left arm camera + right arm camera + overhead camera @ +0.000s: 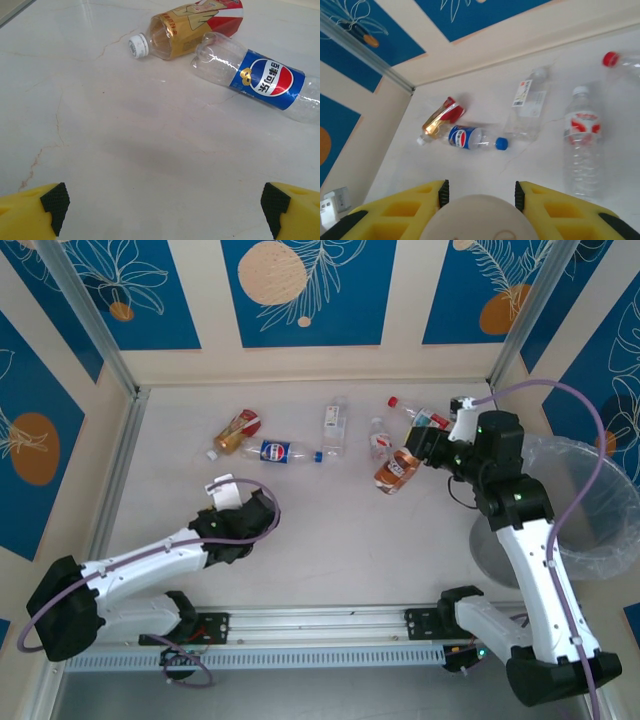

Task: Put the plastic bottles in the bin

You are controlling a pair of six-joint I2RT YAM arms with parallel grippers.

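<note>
Brown bottle in right end effector.

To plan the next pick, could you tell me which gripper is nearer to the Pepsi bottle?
Left. The left gripper hovers open just before the Pepsi bottle; the right gripper is farther, gripping a brown-orange bottle.

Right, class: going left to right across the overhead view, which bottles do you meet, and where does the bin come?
Red-labelled bottle → Pepsi bottle → clear white-labelled bottle → bin last. Left out as overlapping: the brown-orange bottle in the right gripper and its two neighbours.
</note>
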